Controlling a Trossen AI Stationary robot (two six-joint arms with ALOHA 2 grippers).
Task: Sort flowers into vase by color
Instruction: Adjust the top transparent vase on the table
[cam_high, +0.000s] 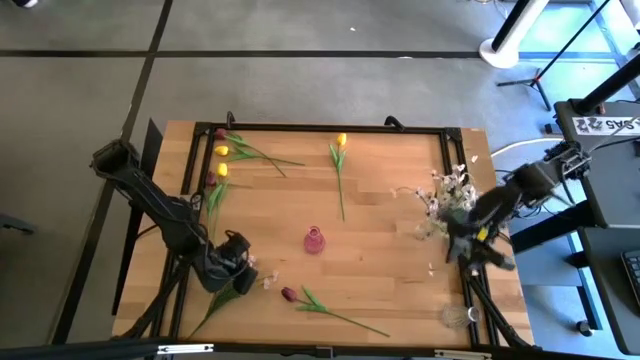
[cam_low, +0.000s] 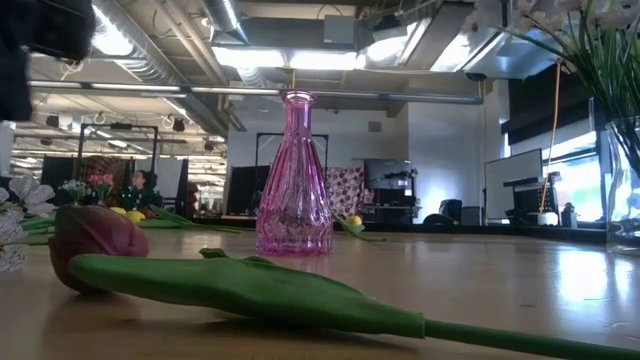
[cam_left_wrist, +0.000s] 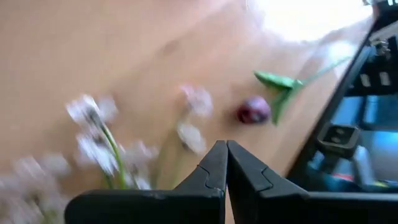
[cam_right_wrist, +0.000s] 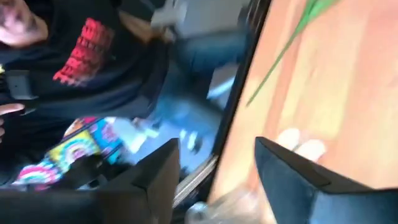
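Observation:
A pink glass vase (cam_high: 314, 240) (cam_low: 293, 180) stands mid-table. A maroon tulip (cam_high: 290, 294) (cam_low: 95, 240) (cam_left_wrist: 253, 111) lies near the near edge, its stem running right. Yellow tulips (cam_high: 222, 160) and maroon ones (cam_high: 213, 180) lie at the far left, and one more yellow tulip (cam_high: 342, 140) lies far centre. A white-pink spray (cam_high: 262, 278) (cam_left_wrist: 93, 127) lies on the table under my left gripper (cam_high: 240, 262) (cam_left_wrist: 226, 152), which is shut with nothing seen between its fingers. Another spray (cam_high: 445, 190) (cam_low: 590, 40) stands in a clear vase (cam_high: 432, 225) (cam_low: 622, 180). My right gripper (cam_high: 470, 245) (cam_right_wrist: 214, 165) is open just beside that vase.
A second clear vase (cam_high: 460, 317) lies at the near right corner. A black frame (cam_high: 330, 128) rims the table. A person in a black shirt (cam_right_wrist: 74, 50) sits beyond the table's edge in the right wrist view. Bare wood lies between the pink vase and the right arm.

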